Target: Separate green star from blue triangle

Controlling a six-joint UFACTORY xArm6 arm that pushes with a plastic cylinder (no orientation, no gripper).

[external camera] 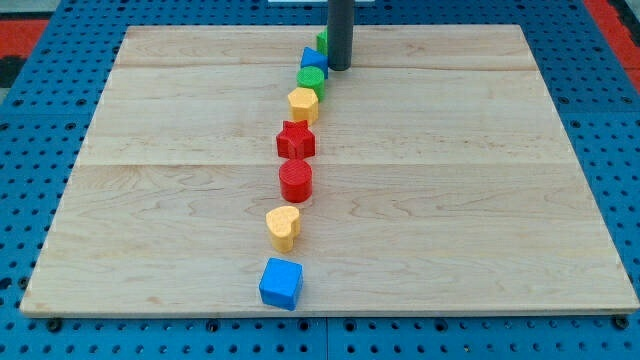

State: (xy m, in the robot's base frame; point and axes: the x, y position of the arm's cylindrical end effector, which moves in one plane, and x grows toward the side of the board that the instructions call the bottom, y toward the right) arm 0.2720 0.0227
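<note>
- Nearest the camera sits the blue cube [281,283], at the near end of a line of blocks that runs away up the middle of the wooden board [480,200].
- Farther along that line come the yellow heart [283,227], the red cylinder [296,181], the red star [296,140] and the yellow hexagon [303,103].
- Just beyond the hexagon, a green cylinder stands in plain view, wedged between the hexagon and the blue triangle [314,59], touching or nearly touching both.
- Behind the triangle, a further green block [322,41] is partly hidden by the rod, so its shape cannot be told; I only presume it is the green star.
- To the right of the blue triangle, just beside it, rests my tip [340,68]; there is no hand, only the bare rod, holding nothing.
- These blocks look small, light, hard and smooth; I judge the star will slide easily and may spin if pushed off-centre.
- Best contact is probably the star's right flank, shoving it left, where the board is open.
</note>
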